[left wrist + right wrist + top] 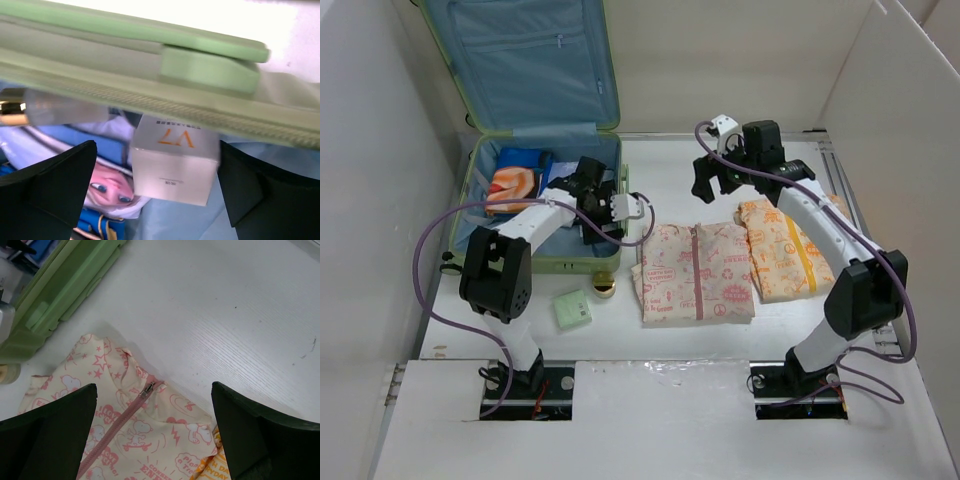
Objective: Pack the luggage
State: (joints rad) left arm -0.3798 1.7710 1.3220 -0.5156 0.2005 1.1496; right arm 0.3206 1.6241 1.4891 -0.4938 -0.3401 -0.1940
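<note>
The open luggage (548, 266) lies at ten o'clock on the table (665, 345), the left gripper (157, 165) spread wide over a white box (172, 172) inside it, the right gripper (154, 387) spread wide over a pink-zipped pouch (135, 435).

orange "v7" stands on the white box (172, 167); the orange-printed pouch (209, 472) reads "everyday", partly cut off.

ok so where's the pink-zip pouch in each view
Top external: pink-zip pouch lies centre, just right of the suitcase.
Left wrist: just a sliver at the right edge, beyond the green rim.
Right wrist: bottom centre, zip pull showing.
Shared landmark: the suitcase's green rim, in all three views.
</note>
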